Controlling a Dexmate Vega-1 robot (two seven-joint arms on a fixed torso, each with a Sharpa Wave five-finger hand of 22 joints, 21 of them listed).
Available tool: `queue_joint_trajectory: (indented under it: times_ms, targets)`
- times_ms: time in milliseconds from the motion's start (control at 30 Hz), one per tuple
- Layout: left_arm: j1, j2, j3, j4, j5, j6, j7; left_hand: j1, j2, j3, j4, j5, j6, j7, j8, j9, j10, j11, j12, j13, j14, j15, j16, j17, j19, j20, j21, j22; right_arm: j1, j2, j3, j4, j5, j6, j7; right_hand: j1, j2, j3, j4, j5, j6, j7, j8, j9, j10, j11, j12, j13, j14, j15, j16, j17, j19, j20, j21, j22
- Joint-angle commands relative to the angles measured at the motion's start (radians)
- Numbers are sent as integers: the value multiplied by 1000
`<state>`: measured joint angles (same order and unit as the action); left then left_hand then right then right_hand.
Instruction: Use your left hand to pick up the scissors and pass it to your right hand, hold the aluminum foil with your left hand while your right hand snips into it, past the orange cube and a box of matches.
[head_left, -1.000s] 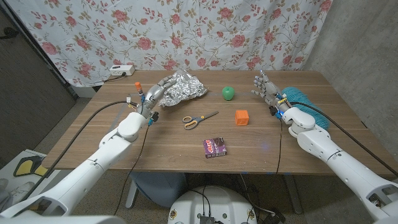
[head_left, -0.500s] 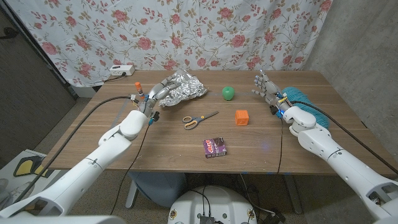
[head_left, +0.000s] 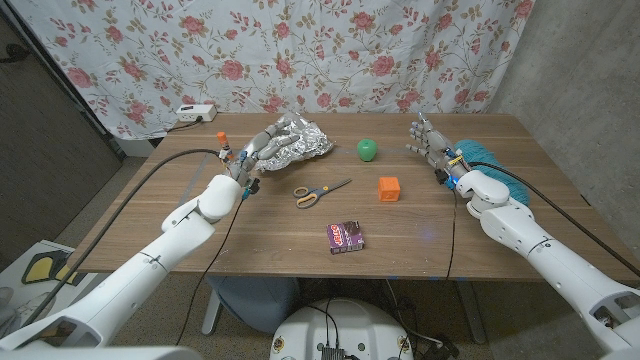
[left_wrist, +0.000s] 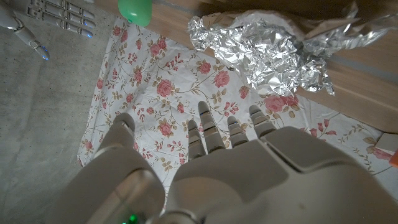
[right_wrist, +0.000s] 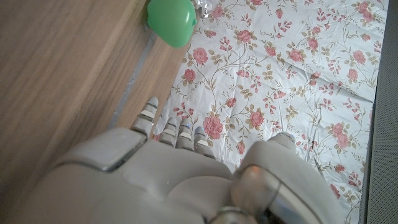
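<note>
Scissors (head_left: 320, 191) with yellow and blue handles lie near the middle of the table (head_left: 250, 235). The crumpled aluminum foil (head_left: 297, 139) sits at the back left, also seen as foil (left_wrist: 273, 46) from the left wrist. My left hand (head_left: 262, 156) hovers open with fingers spread, just in front of the foil and left of the scissors. The orange cube (head_left: 389, 188) stands right of the scissors. The box of matches (head_left: 345, 236) lies nearer the front. My right hand (head_left: 429, 143) stands open at the back right, holding nothing.
A green ball (head_left: 369, 150) sits behind the orange cube, also visible as the ball (right_wrist: 172, 20). A teal object (head_left: 478, 153) lies behind my right hand. A white power strip (head_left: 195, 112) and a small orange-capped item (head_left: 221, 137) are at the back left. A floral curtain hangs behind.
My left hand has moved right and a little farther along the foil's front edge. The right hand has hardly moved.
</note>
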<state>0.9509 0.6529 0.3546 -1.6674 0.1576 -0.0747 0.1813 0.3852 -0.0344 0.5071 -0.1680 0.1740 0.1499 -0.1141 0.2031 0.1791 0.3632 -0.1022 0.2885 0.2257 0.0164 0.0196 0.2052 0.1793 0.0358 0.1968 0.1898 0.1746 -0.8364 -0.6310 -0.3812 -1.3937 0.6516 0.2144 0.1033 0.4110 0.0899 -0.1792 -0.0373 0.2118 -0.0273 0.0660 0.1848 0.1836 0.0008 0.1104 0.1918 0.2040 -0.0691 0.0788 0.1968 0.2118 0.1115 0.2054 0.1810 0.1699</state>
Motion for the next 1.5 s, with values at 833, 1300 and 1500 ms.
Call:
queue_joint_trajectory:
  times_ms: [833,1300,1500]
  targets:
    - [-1,8,76,-139,345,188,-26,103,14,29,-9,10,-31,-7,-11,5,87,-19,14,16,41,2,5,1,10,15,8,5,-36,20,9,-15,-41,103,-16,31,10,14,-21,-5,16,-10,11,3,24,-18,15,2,22,-26,17,0,18,8,10,3]
    - [25,-44,75,-118,416,178,115,150,-48,15,-1,16,-69,-12,-11,6,182,-48,29,33,129,-48,31,3,75,-14,30,7,-39,11,14,-18,-30,95,-5,33,16,19,-23,-7,7,-23,8,3,15,-48,12,3,10,-17,15,3,14,10,8,3]
    - [29,-51,85,-129,451,209,118,162,-52,15,0,17,-98,-12,-17,6,194,-65,30,37,140,-56,30,3,72,-11,25,7,-38,16,11,-8,-26,100,3,34,18,21,-24,-8,4,-29,7,3,15,-49,12,4,4,-17,14,3,13,10,8,3]
